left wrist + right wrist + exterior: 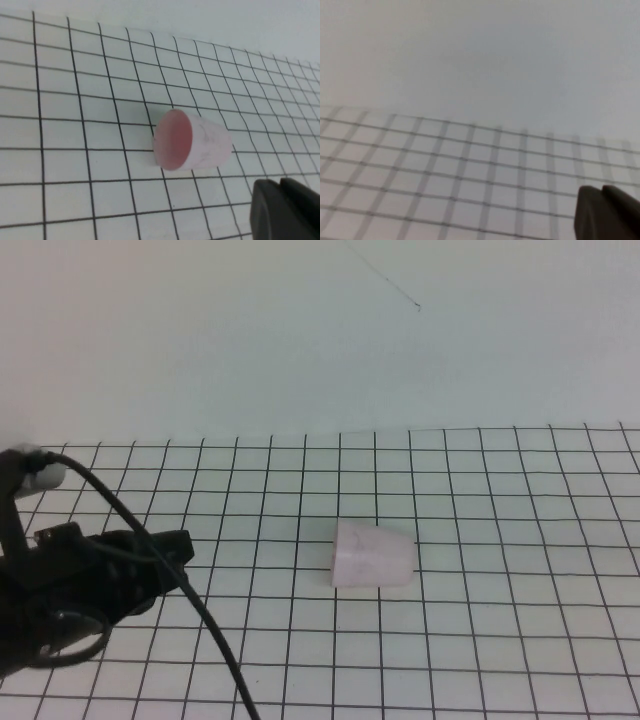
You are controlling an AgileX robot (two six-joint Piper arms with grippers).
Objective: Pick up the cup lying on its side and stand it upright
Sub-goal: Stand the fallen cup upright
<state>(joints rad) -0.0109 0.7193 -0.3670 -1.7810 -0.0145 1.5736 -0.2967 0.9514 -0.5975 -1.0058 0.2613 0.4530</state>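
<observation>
The cup, pale pink-white and translucent, lies on its side near the middle of the grid mat. Its wide rim faces my left arm and its narrow base points right. In the left wrist view the cup shows its pinker inside. My left gripper is at the left of the table, well apart from the cup, with its fingers together and empty. My right gripper shows only in the right wrist view, shut and empty over bare grid; the cup is out of that view.
A white mat with a black grid covers the table, ending at a pale back wall. A black cable runs from the left arm across the front left of the mat.
</observation>
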